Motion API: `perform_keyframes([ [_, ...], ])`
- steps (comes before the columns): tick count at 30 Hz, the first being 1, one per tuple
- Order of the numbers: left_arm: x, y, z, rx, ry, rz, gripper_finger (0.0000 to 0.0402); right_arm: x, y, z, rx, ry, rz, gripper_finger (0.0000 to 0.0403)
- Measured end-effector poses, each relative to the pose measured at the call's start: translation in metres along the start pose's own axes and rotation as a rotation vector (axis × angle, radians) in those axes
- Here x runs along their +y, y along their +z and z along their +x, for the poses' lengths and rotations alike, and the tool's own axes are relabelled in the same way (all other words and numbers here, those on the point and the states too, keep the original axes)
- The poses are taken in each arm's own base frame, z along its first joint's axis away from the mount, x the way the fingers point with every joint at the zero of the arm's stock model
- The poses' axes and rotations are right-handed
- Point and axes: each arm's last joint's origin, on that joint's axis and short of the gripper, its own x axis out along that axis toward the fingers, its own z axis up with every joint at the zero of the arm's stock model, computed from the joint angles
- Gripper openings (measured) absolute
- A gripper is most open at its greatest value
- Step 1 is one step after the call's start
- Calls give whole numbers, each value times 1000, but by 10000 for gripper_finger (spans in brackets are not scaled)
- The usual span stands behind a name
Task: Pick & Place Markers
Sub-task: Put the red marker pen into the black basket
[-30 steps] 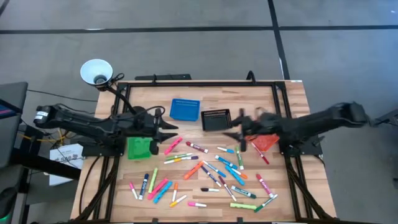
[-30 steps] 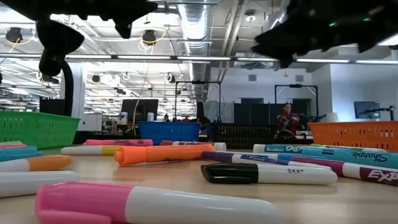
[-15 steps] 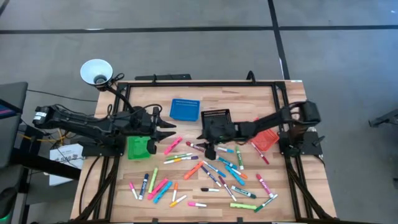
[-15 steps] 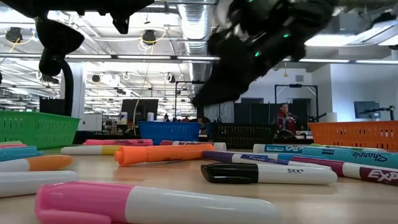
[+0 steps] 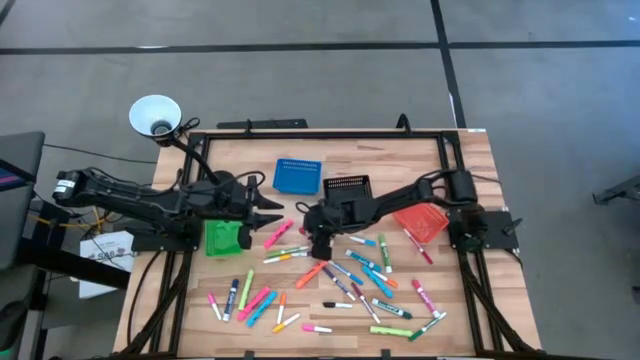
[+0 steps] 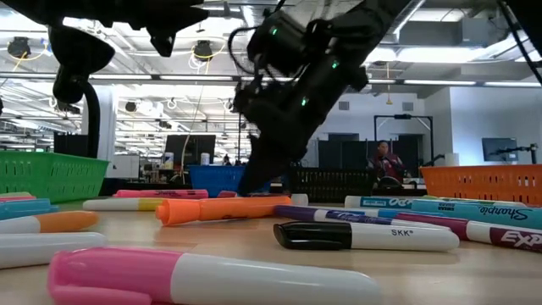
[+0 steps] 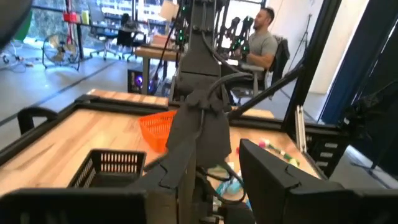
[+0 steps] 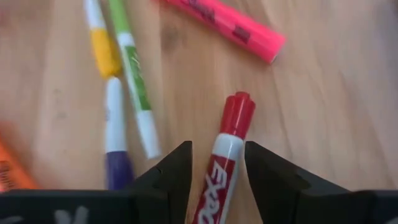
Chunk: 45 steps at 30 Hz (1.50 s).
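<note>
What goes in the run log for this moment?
right gripper: open, straddling red-capped marker | left gripper: open, waiting beside green bin

Four small square plastic bins on the wooden table: one blue (image 5: 297, 176), one black (image 5: 347, 186), one green (image 5: 223, 237), one orange (image 5: 421, 221). Two dark robot arms over it, and one white funnel-shaped lamp (image 5: 155, 114) at the back left corner. Thin capped markers (image 5: 330, 275) lie scattered across the front, a little over two dozen, too crowded for an exact count.
</note>
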Motion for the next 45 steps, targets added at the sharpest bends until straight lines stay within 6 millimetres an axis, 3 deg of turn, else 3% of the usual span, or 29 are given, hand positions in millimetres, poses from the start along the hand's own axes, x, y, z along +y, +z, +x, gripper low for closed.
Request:
perform_keyframes([
  [5, 0, -3, 0, 15, 1, 1, 120, -10, 3, 13, 24, -8, 18, 124],
  [9, 1, -7, -1, 28, 3, 2, 120, -18, 5, 19, 31, 35, 15, 88],
  [12, 1, -13, -2, 46, 4, 4, 120, -23, 9, 18, 26, 72, 27, 53],
  [16, 2, -16, -2, 54, 5, 4, 120, -20, 17, 10, 19, 94, 16, 49],
  [22, 2, -17, -2, 55, 7, -65, 120, -12, 42, -47, -12, 46, -46, 55],
  [29, 1, -17, -2, 58, -10, -93, 120, -18, 45, -134, 34, -185, -130, 64],
  [32, -1, -17, -2, 59, -21, -92, 120, -28, 37, -150, 38, -208, -112, 57],
  [35, -4, -17, -3, 62, -36, -91, 120, -43, 20, -140, 16, -206, -85, 58],
  [39, -10, -18, -3, 65, -64, -89, 120, -63, -11, -106, 67, -189, -96, 61],
  [45, -11, -18, -4, 67, -72, -88, 120, -86, -25, -71, 89, -167, -67, 62],
])
